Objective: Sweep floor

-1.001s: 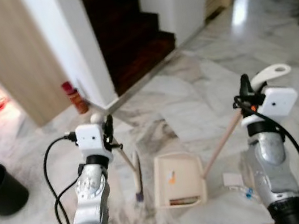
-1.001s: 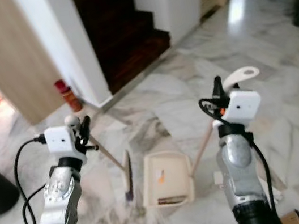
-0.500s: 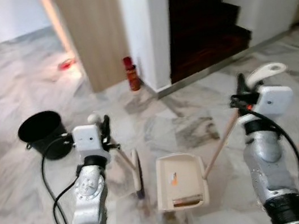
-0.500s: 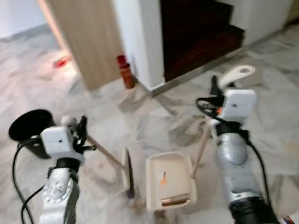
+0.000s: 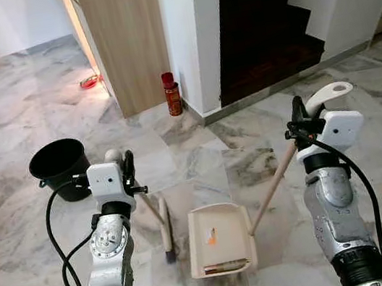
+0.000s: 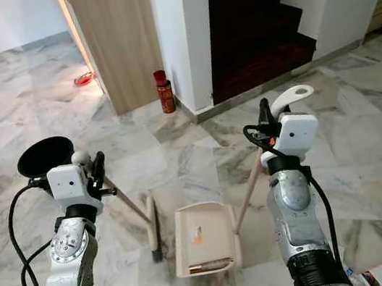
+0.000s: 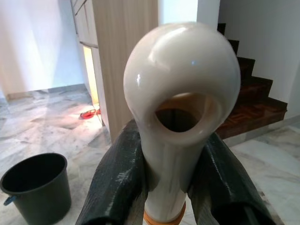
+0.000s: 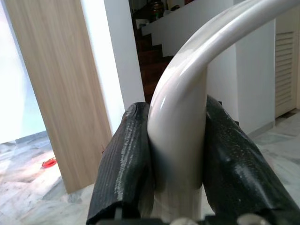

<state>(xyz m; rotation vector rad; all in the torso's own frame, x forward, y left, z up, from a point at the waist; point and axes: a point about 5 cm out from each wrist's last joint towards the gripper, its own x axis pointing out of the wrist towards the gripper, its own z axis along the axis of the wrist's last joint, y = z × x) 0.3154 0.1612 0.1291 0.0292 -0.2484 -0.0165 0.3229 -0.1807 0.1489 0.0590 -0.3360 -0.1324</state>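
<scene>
Nearest me on the marble floor (image 5: 40, 249) sits the cream dustpan (image 5: 220, 239), its tray facing me with an orange scrap and a dark strip of debris inside; its long wooden pole slants up to my right, ending in a curved cream grip; my right hand (image 5: 297, 121) is pinching that grip, the black fingers (image 8: 123, 164) pressed against both sides of it in the right wrist view. Just left of the pan stands the broom (image 5: 164, 224), a narrow cream head with dark bristles touching the floor, close beside the pan but apart from it; its pale stick leans up to my left and ends in a cream knob with a hanging hole; my left hand (image 5: 128, 172) is clamped on the neck below that knob, fingers (image 7: 117, 183) touching it on either side. Both tools lie between my two arms, below the hands. Further out on the left a black bucket (image 5: 59, 167) stands well apart from the broom; open marble stretches left and right of it. Beyond, a red spray can (image 5: 171, 93) stands against the white wall corner (image 5: 192, 40), beside a wooden panel (image 5: 125, 36); dark stairs (image 5: 265, 35) rise to the right.
</scene>
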